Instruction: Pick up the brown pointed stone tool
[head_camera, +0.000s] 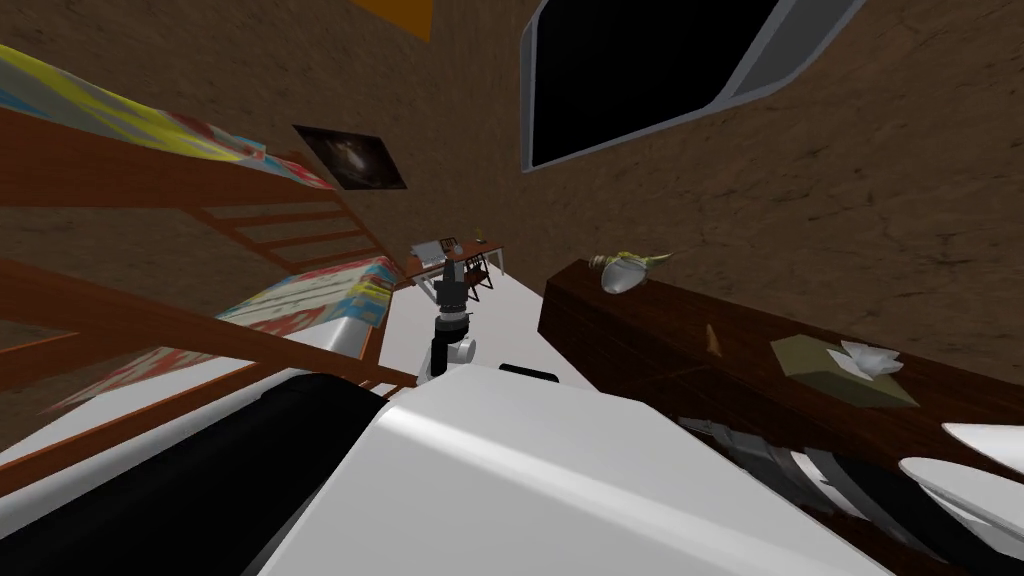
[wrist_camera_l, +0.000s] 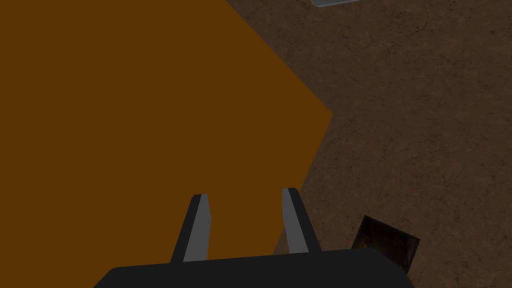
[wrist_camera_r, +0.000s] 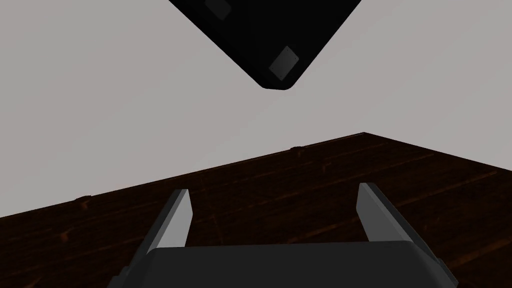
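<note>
The brown pointed stone tool (head_camera: 712, 340) is a small tan spike lying on the top of a dark wood cabinet (head_camera: 640, 340) to my right. It sits between a pale shell-like ornament (head_camera: 625, 272) and a tissue box (head_camera: 840, 372). My right gripper (wrist_camera_r: 272, 200) is open with nothing between its fingers. It hovers over a dark wood surface (wrist_camera_r: 300, 200), and the tool is not in its view. My left arm is raised ahead of my chest. Its gripper (head_camera: 452, 268) (wrist_camera_l: 246, 220) points up with the fingers partly open and nothing between them.
A bunk bed (head_camera: 200, 300) with a wooden frame and ladder stands on the left. A pale floor strip (head_camera: 500, 320) runs between bed and cabinet to a small desk and chair (head_camera: 460, 262) at the far end. White dishes (head_camera: 970, 470) lie at the cabinet's near end.
</note>
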